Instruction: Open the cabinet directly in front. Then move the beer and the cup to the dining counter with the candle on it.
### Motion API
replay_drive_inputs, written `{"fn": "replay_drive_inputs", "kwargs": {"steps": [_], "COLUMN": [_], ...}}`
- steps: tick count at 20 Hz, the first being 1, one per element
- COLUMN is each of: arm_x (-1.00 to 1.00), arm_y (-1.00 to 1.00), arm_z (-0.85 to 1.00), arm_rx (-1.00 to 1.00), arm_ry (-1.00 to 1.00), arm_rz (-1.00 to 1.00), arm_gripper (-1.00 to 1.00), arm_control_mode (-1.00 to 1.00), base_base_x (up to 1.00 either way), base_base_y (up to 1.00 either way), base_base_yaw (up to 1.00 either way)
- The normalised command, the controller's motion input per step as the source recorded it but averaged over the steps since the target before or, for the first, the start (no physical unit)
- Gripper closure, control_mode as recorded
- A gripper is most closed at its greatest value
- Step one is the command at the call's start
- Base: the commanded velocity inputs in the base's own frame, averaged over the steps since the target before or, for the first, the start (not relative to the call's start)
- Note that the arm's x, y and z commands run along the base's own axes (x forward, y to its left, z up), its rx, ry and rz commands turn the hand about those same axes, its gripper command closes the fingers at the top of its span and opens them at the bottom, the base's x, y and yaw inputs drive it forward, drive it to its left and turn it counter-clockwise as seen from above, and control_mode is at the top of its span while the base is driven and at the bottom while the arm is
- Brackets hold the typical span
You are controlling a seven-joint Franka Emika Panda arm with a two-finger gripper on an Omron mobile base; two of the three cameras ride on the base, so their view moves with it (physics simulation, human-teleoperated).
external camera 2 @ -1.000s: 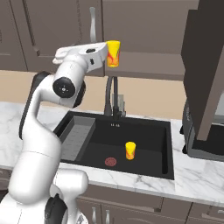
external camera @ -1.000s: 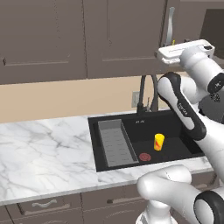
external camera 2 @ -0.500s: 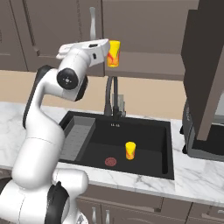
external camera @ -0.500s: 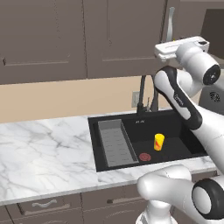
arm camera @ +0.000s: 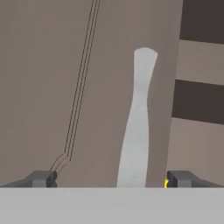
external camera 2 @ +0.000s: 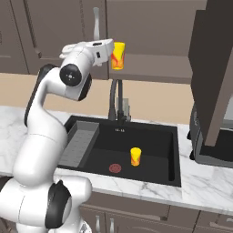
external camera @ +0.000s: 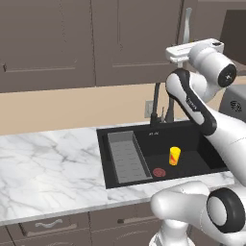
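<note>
Step in hand: we judge it to be the approach to the handle (arm camera: 138, 127) of the cabinet (external camera: 134, 38), ahead of pulling the door open.
Landmark: all places below are given relative to the handle, the long silver bar on the door.
Gripper (arm camera: 111, 178): jaws spread wide, holding nothing; both fingertips (arm camera: 41, 178) show apart at the bottom of the hand view.
Handle relative to jaws: the bar lies between the two tips, nearer the one on the hand view's right than the other; it lies ahead of the tips and we see no contact.
Alignment: the bar runs lengthwise up the hand view, so the jaws straddle it crosswise, which we judge correct for a grasp.
Procedure: we advise centring the bar between the tips, advancing until the tips pass either side of it, then closing and pulling along the door's arc.
Hazard: closing off-centre may, in our judgement, nudge the bar and slip.
Cup (external camera 2: 118, 55): in the right base view a yellow cup shows just right of the handle, beside the gripper's end; whether it stands inside the cabinet we cannot tell.
Second cup (external camera: 175, 156): a like yellow cup stands in the black sink (external camera: 202, 139), well below the handle.
</note>
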Motion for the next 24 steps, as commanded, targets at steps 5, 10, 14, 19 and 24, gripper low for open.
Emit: {"fn": "replay_drive_inputs", "kwargs": {"steps": [5,10,14,19,24], "arm_x": [0.22,0.28,0.35,0.38,0.38], "arm_y": [0.05,0.06,0.12,0.13,0.21], "arm_z": [0.0,0.0,0.0,0.0,-0.05], "arm_rx": [0.0,0.0,0.0,0.0,0.0], "arm_ry": [0.05,0.07,0.12,0.14,0.14], "arm_rz": [0.0,0.0,0.0,0.0,0.0], "arm_gripper": [-1.0,-1.0,-1.0,-1.0,1.0], "arm_control_mode": [-1.0,-1.0,-1.0,-1.0,-1.0], "base_base_x": [0.0,0.0,0.0,0.0,0.0], "base_base_y": [0.0,0.0,0.0,0.0,0.0], "base_base_yaw": [0.0,0.0,0.0,0.0,0.0]}}
